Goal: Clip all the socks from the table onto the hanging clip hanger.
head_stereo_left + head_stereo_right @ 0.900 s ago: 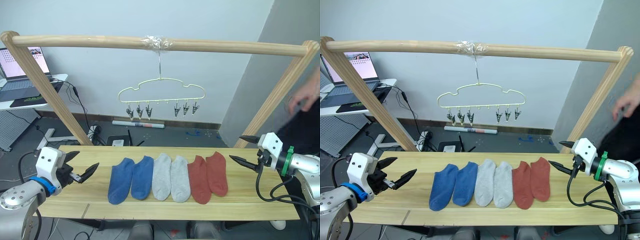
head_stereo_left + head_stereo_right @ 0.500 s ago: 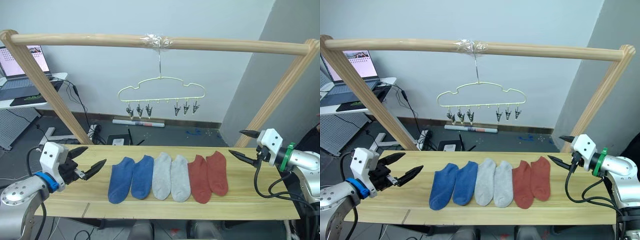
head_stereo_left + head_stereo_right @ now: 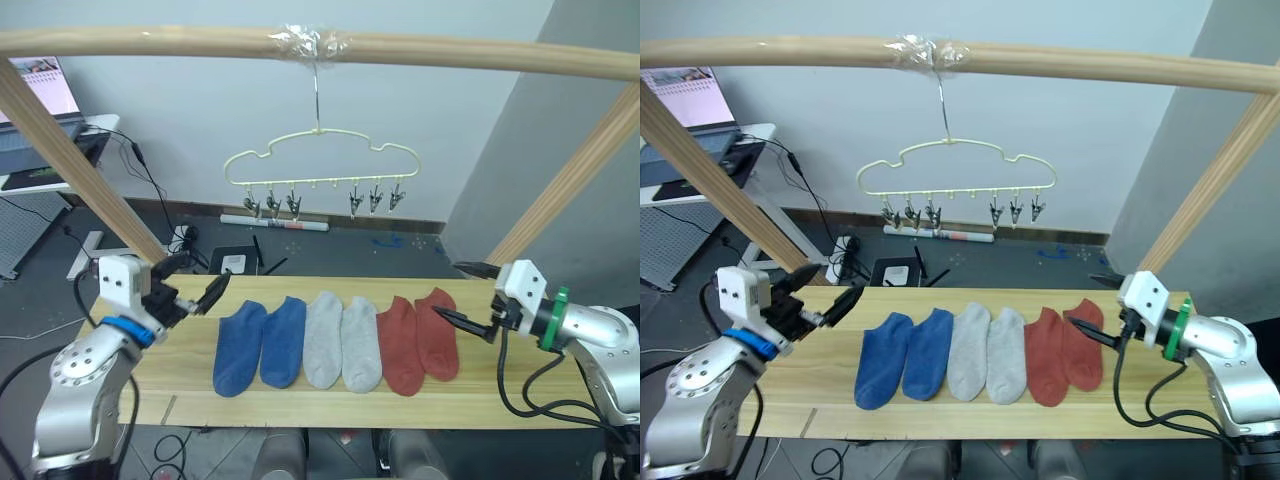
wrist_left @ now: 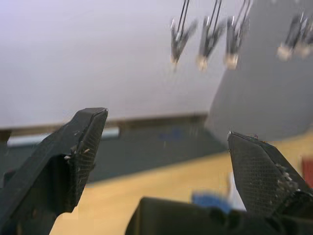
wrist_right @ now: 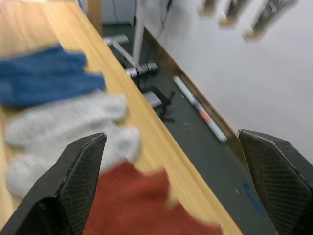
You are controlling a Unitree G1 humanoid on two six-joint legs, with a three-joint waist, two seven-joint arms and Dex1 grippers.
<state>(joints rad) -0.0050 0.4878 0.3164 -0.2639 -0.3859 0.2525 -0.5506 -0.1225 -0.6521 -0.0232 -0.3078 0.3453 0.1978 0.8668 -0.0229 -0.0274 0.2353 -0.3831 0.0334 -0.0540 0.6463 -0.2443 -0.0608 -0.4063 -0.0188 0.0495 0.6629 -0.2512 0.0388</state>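
Note:
Six socks lie side by side on the table [image 3: 300, 408]: two blue socks [image 3: 238, 347], two light grey socks [image 3: 322, 338] and two dark red socks [image 3: 437, 333]. Above them the pale-yellow clip hanger [image 3: 320, 165] hangs by its hook from the wooden pole, its silver clips [image 3: 270, 206] holding nothing. My left gripper [image 3: 195, 278] hovers open over the table's back left, just left of the blue socks. My right gripper [image 3: 452, 292] is open at the right, its lower finger tip over the edge of the outer red sock [image 5: 142, 200]. The left wrist view looks past the open left gripper [image 4: 165, 125] at the clips [image 4: 205, 34].
A wooden pole frame [image 3: 90, 170] stands over the table, with slanted legs at the back left and back right [image 3: 560, 190]. A laptop on a desk [image 3: 680, 100] sits behind on the left. Cables and a tube lie on the floor [image 3: 270, 222] behind the table.
The camera has tilted. My left gripper has moved right and back, closer to the blue socks. My right gripper has moved left to the red sock's edge. A person's hand at the right has gone.

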